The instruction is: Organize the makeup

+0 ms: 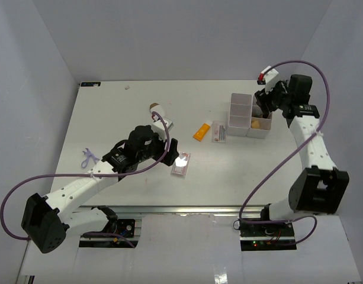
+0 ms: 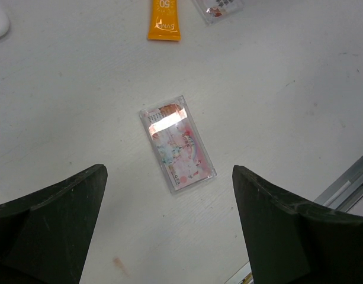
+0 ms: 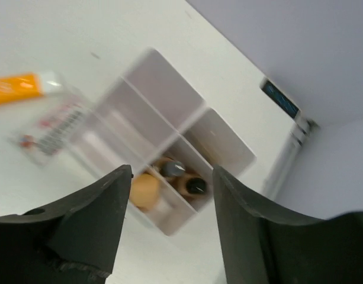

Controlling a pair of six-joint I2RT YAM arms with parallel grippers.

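Note:
A flat clear-pink palette (image 1: 181,164) lies on the table just right of my left gripper (image 1: 172,152). In the left wrist view the palette (image 2: 177,142) lies ahead of the open, empty left gripper (image 2: 169,236), between the lines of the two fingers. An orange white-capped tube (image 1: 201,131) (image 2: 164,21) and a second palette (image 1: 219,132) (image 2: 219,9) lie further on. My right gripper (image 1: 263,107) (image 3: 172,225) is open and empty above the white box (image 1: 241,100) (image 3: 163,77). The box holds a tan sponge (image 3: 144,189) and two dark-capped bottles (image 3: 196,185). The tube (image 3: 18,89) and the second palette (image 3: 51,127) lie left of the box.
A white-and-brown oval piece (image 1: 159,113) lies behind the left gripper. A small purple item (image 1: 86,157) lies at the table's left. The table's metal front rail (image 2: 347,186) runs on my side of the near palette. Two of the box's compartments look empty.

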